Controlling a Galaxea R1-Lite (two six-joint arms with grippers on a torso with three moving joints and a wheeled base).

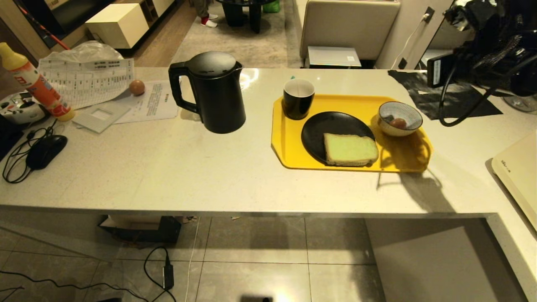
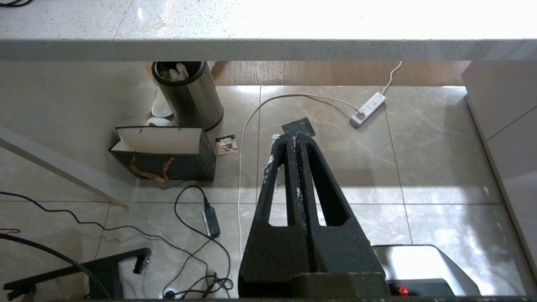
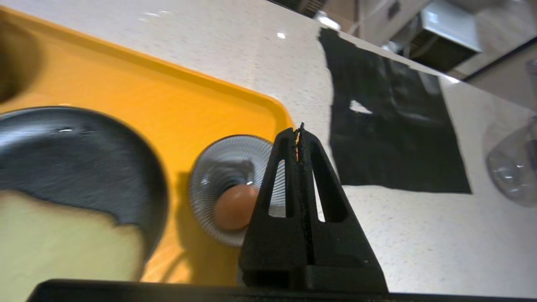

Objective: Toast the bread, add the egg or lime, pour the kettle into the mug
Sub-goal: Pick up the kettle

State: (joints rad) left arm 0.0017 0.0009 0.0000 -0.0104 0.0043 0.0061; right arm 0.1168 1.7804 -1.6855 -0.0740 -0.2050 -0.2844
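1. Yellow tray (image 1: 289,155) sits on the counter's right half with most of the breakfast stuff on it: the bread (image 1: 350,149) lies flat on the black plate (image 1: 323,130), pale green face up, near the plate's front edge.
2. One egg (image 1: 398,123) is down inside the striped bowl (image 1: 413,126) at the tray's right end. The second egg (image 1: 136,87) is well apart, over on the papers (image 1: 151,102) at the left.
3. Mug (image 1: 298,99) stands upright in the tray's back-left corner, just behind the plate. I can't tell whether anything is in it.
4. Kettle (image 1: 214,92) stands on bare counter just left of the tray, lid on, handle facing left, away from the mug.
5. Right gripper (image 3: 298,136) is up above the counter by the bowl side of the tray, fingers clamped together on nothing. The egg in the bowl shows past its fingers in the right wrist view.
6. Left gripper (image 2: 296,138) is parked above counter height, pointing at the floor, also clamped together and empty.
7. My read: bread and egg look sorted, so the pour is the step left.
8. Next move probably means reaching the kettle's handle, which faces away from the right arm, then tipping the spout over the mug without knocking the tray.
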